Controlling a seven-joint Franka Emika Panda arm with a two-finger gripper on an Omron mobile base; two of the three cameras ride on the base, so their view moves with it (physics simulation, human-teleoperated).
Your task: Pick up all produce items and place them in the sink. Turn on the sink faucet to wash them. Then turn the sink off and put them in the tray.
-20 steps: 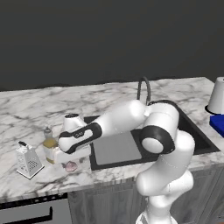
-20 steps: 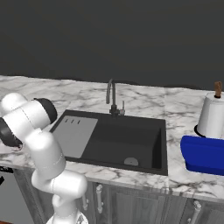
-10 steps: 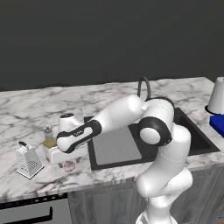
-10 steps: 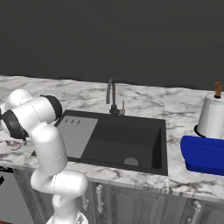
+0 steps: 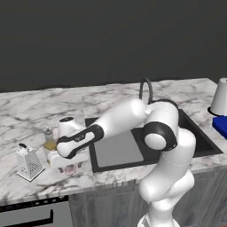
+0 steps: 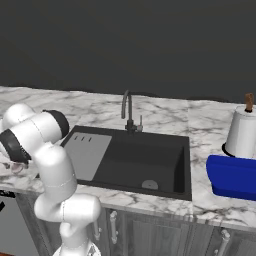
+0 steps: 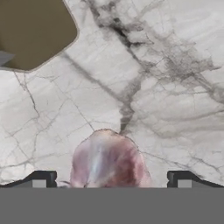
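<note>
The produce item, a small pinkish-purple bulb (image 7: 108, 161) with a pale streak, lies on the marble counter. It sits between my two dark fingertips (image 7: 41, 179), with a gap on each side. My gripper (image 7: 111, 180) is open, straddling the bulb and pointing down at it. From the left base view the hand (image 5: 66, 156) hangs just over the bulb (image 5: 70, 170), left of the black sink (image 5: 195, 137). The sink faucet (image 5: 146, 88) rises behind the basin (image 6: 145, 160). The blue tray (image 6: 232, 177) lies on the counter right of the sink.
A yellow oil bottle (image 5: 49, 140) stands close behind the hand, and its base (image 7: 30, 30) shows in the hand view. A metal grater (image 5: 29, 163) stands to the left near the counter's front edge. A grey drainboard panel (image 5: 117, 150) covers the sink's left part. A paper towel roll (image 6: 242, 132) stands behind the tray.
The arm has lowered slightly, keeping the hand over the bulb at the counter's front. The jaws have stayed wide.
</note>
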